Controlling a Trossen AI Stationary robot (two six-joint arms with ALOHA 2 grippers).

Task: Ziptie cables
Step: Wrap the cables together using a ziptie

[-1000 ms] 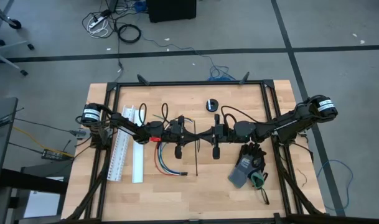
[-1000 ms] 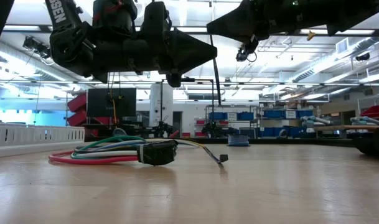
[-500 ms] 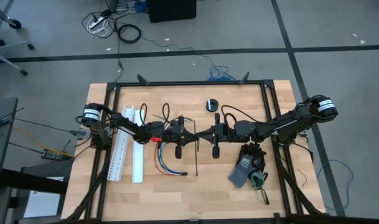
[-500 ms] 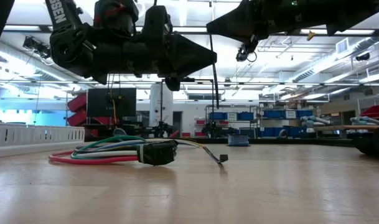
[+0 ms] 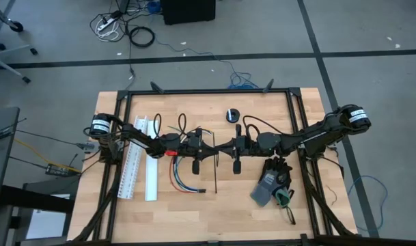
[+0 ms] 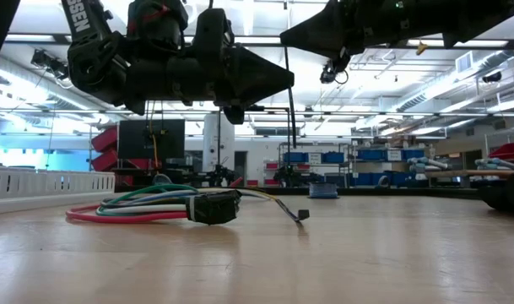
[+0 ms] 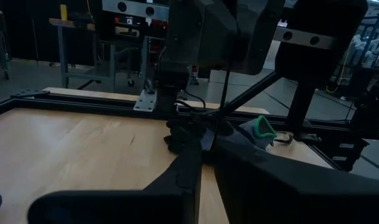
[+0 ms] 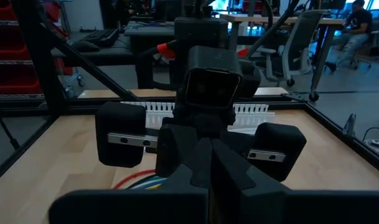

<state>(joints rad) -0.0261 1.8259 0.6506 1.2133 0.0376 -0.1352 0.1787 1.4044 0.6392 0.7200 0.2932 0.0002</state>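
Note:
The cables [image 5: 184,179], a loose bundle of coloured wires, lie on the wooden table [image 5: 262,116] below the two arms; the low view shows the cables [image 6: 147,203] with a black block at their right end. My left gripper [image 5: 214,149] and right gripper [image 5: 223,146] meet tip to tip above the table's middle, both level and shut. A thin black ziptie [image 6: 290,93] stands about upright between their tips. Another ziptie [image 5: 214,174] lies on the table beside the cables, its head [image 6: 303,215] toward the near edge. My left gripper pinches the upright ziptie about midway along it [image 6: 292,84], coming level from the table's left, fingers across the strip. The strip's lower end [image 6: 294,135] hangs clear of the table. My right gripper, a little higher, comes level from the table's right. Its shut fingertips meet the ziptie's upper part [image 6: 287,49]; the dark fingers hide the exact contact.
A long white slotted channel [image 5: 136,160] lies at the table's left. A grey glove [image 5: 272,181] and a green-cuffed glove lie at the right near side. A small black round object [image 5: 233,114] sits toward the far edge. A black frame rail [image 5: 214,91] borders the table.

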